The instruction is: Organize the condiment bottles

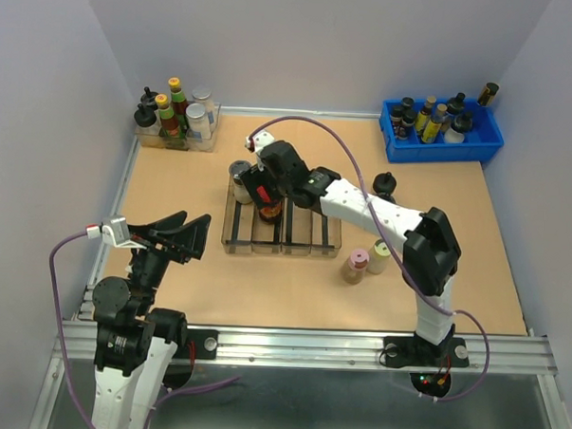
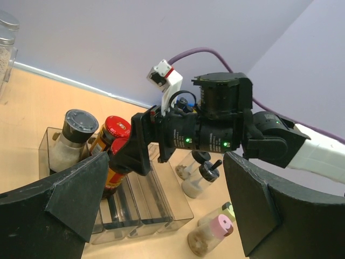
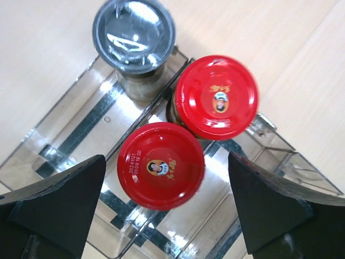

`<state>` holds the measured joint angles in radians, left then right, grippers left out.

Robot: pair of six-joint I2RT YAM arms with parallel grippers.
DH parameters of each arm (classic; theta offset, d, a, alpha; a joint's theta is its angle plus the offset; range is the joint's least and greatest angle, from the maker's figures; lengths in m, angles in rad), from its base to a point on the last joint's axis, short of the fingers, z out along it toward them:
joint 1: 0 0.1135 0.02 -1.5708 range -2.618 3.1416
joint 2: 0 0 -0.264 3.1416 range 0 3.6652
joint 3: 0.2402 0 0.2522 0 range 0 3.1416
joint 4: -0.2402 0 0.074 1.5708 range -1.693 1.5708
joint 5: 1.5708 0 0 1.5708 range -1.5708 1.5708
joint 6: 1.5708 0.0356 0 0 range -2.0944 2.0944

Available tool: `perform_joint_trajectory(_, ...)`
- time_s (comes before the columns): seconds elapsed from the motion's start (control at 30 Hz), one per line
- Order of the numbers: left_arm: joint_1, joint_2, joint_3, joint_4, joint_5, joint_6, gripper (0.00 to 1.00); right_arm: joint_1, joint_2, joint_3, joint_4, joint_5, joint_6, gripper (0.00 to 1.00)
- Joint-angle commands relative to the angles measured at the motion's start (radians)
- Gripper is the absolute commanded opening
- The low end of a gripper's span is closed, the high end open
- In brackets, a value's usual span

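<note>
- Your right gripper (image 3: 166, 159) is hanging over the rack (image 1: 328, 237) with its fingers spread wide. They're sitting on either side of a red jar (image 3: 160, 164) with a gap on both sides, so it's released and gripping nothing.
- That red jar is standing upright in the rack. A second red jar (image 3: 216, 97) is standing just beside it, and from the wrist view their lids are nearly meeting.
- The grey-lid jar (image 1: 240, 173) is sitting upright at the rack's far-left corner, with a divider running between it and the second red jar.
- The pink jar (image 1: 357, 265) and the yellow jar (image 1: 379, 255) are standing just beside each other on the counter (image 1: 456, 241), outside the rack near its front-right corner.
- A knob jar (image 2: 186, 170) and a second knob jar (image 2: 197, 186) are also standing on the counter, close together off the rack's right side. Your right arm is crossing in front of them in the top view, so only one is showing there.
- Your left gripper (image 1: 195, 237) is hovering over the near-left part of the counter, just left of the rack. It's wide open and facing the rack, with nothing between its fingers.
- The blue bin (image 1: 441, 151) is sitting at the far-right corner, well apart from the rack, with dark bottles standing in it.
</note>
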<state>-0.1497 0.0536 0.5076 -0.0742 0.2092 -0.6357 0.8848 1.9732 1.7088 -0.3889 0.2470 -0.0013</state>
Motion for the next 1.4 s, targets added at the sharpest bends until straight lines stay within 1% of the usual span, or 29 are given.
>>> perform_joint_trajectory(0.0, 0.001, 0.000, 0.040, 0.047, 0.010, 0.011, 0.99, 0.003, -0.126, 0.011, 0.088, 0.054, 0.038, 1.00)
perform_joint_trajectory(0.1, -0.001, 0.012, 0.048, 0.051, 0.006, 0.018, 0.99, 0.003, -0.195, -0.021, 0.088, 0.051, 0.052, 1.00)
perform_joint_trajectory(0.13, -0.001, 0.020, 0.057, 0.051, 0.007, 0.021, 0.99, 0.005, -0.221, -0.058, 0.088, 0.061, 0.066, 1.00)
perform_joint_trajectory(0.2, -0.001, 0.026, 0.063, 0.054, 0.006, 0.021, 0.99, 0.005, -0.322, -0.109, 0.088, 0.106, 0.093, 1.00)
perform_joint_trajectory(0.23, -0.001, 0.031, 0.066, 0.054, 0.009, 0.018, 0.99, 0.003, -0.359, -0.189, 0.088, 0.179, 0.131, 1.00)
perform_joint_trajectory(0.3, -0.001, 0.034, 0.063, 0.068, 0.015, 0.011, 0.99, 0.003, -0.471, -0.277, 0.087, 0.271, 0.164, 1.00)
perform_joint_trajectory(0.33, -0.001, 0.037, 0.054, 0.070, 0.022, 0.004, 0.99, 0.003, -0.508, -0.357, 0.078, 0.384, 0.197, 1.00)
perform_joint_trajectory(0.4, -0.001, 0.046, 0.042, 0.111, 0.036, -0.005, 0.99, -0.015, -0.560, -0.432, 0.053, 0.458, 0.243, 1.00)
perform_joint_trajectory(0.43, -0.001, 0.060, 0.026, 0.123, 0.042, -0.010, 0.99, -0.032, -0.610, -0.460, 0.020, 0.481, 0.303, 1.00)
perform_joint_trajectory(0.47, -0.001, 0.069, 0.019, 0.152, 0.061, -0.016, 0.99, -0.079, -0.632, -0.519, 0.009, 0.479, 0.331, 1.00)
perform_joint_trajectory(0.57, -0.001, 0.109, -0.003, 0.212, 0.099, -0.048, 0.99, -0.179, -0.703, -0.598, 0.002, 0.480, 0.373, 1.00)
perform_joint_trajectory(0.7, -0.001, 0.137, -0.011, 0.240, 0.111, -0.062, 0.99, -0.273, -0.725, -0.600, -0.001, 0.474, 0.357, 1.00)
perform_joint_trajectory(0.83, 0.001, 0.112, -0.020, 0.238, 0.105, -0.073, 0.99, -0.297, -0.751, -0.617, -0.025, 0.506, 0.397, 1.00)
perform_joint_trajectory(1.07, -0.001, 0.104, -0.018, 0.220, 0.104, -0.065, 0.99, -0.397, -0.697, -0.692, -0.027, 0.431, 0.451, 1.00)
perform_joint_trajectory(1.17, -0.001, 0.103, -0.017, 0.218, 0.098, -0.064, 0.99, -0.412, -0.668, -0.701, -0.025, 0.408, 0.455, 1.00)
perform_joint_trajectory(1.37, 0.001, 0.086, -0.032, 0.217, 0.090, -0.068, 0.99, -0.437, -0.634, -0.727, 0.041, 0.336, 0.423, 1.00)
